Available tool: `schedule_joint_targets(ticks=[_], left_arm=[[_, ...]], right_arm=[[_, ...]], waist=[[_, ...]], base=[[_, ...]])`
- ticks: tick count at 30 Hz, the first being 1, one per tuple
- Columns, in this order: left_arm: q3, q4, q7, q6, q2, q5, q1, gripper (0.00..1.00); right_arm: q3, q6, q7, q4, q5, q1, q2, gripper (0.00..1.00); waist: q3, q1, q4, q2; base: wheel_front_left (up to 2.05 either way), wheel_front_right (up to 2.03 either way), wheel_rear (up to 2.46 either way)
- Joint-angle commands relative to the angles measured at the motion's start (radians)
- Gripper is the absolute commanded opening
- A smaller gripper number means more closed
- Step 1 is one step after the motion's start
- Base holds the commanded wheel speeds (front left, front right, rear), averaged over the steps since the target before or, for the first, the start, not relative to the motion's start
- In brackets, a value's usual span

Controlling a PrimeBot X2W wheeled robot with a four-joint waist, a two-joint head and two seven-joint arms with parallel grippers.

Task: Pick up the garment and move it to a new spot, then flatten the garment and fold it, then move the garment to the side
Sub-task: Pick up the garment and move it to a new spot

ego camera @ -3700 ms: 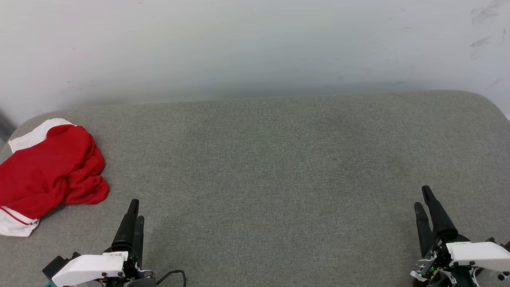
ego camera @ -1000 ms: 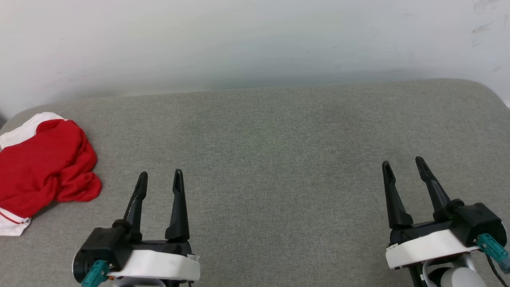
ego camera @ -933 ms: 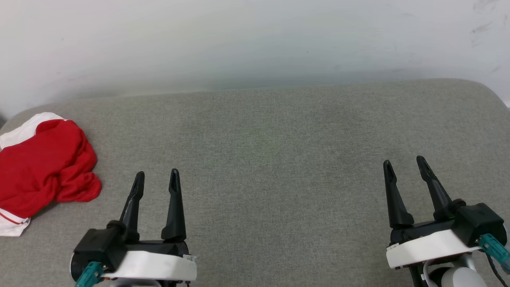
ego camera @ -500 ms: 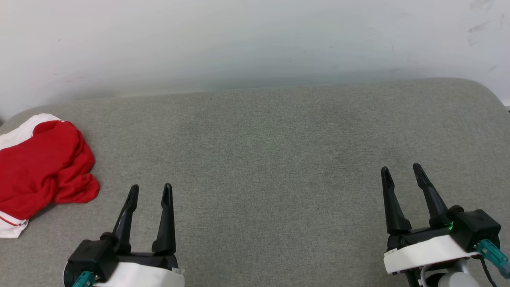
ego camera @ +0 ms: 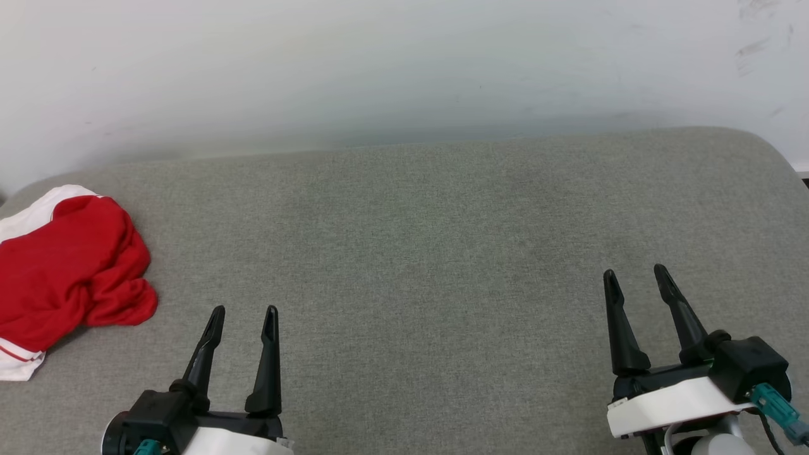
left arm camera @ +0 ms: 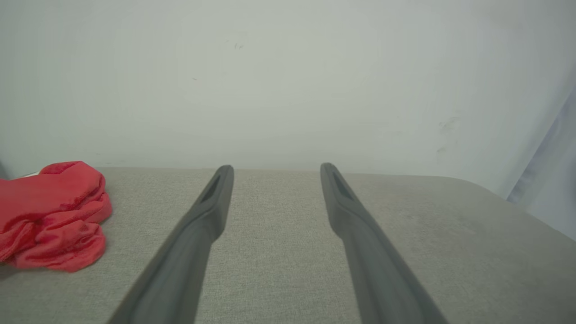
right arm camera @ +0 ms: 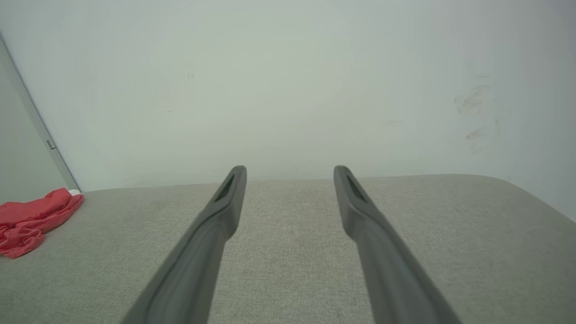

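Grey padded surface (ego camera: 442, 240) before me carries the garment (ego camera: 63, 272), crumpled at its left end, perhaps partly beyond my view. My left gripper (ego camera: 243, 311), spread wide and empty, is near it on its right; my right gripper (ego camera: 635, 273), also wide and empty, is well apart.

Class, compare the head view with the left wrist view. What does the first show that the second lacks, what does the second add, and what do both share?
Head view adds: the right gripper, open at lower right, and a white sleeve edge with a red stripe.
Left wrist view adds: a pale bluish strip at the right, and a close look at the slots in the fingers.
Shared: the garment, crumpled and untouched at the left; the left gripper, open and empty; the grey cushion; the wall.
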Motion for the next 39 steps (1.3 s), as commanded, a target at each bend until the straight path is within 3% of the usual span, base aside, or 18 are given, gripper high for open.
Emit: schedule_joint_targets(ticks=[1, 14, 39], left_arm=[[-0.001, 0.002, -0.008, -0.001, -0.002, 0.012, 0.012, 1.00], [0.026, 0.003, -0.006, 0.008, -0.002, 0.011, 0.008, 1.00], [0.090, 0.002, -0.006, 0.000, -0.001, 0.027, 0.054, 1.00]], right_arm=[[0.003, 0.000, -0.007, 0.002, -0.015, 0.008, 0.001, 1.00], [0.020, 0.000, -0.005, -0.009, -0.006, 0.022, 0.001, 1.00], [0.126, 0.000, -0.005, -0.016, 0.015, 0.051, 0.001, 1.00]], waist=[[-0.002, -0.0001, 0.001, 0.0000], [-0.012, -0.0001, 0.057, 0.0000], [-0.042, -0.0001, 0.384, 0.0000]], base=[[0.00, 0.00, 0.00], [0.00, 0.00, 0.00], [0.00, 0.00, 0.00]])
